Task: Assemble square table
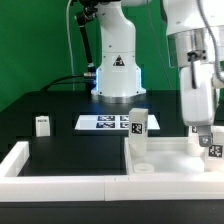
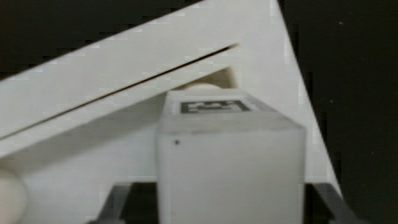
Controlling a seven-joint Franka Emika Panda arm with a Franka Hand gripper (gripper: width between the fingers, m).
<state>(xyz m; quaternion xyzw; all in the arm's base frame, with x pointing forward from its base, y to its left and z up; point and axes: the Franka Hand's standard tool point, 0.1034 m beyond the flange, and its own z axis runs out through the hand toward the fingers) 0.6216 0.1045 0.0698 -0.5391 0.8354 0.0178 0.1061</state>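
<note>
Table leg [image 2: 228, 160] upright between the hand's [image 2: 228, 200] fingers.

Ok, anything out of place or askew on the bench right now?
Nothing stands out. The tabletop lies flat in the corner of the wall bars, two legs stand upright on it, a spare leg stands upright apart, and the pincer holds another leg straight.

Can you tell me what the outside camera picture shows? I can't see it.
A white robot arm's tool holds a white leg over the square tabletop. Two other legs stand on the tabletop, one stands alone, and a marker board lies behind.
</note>
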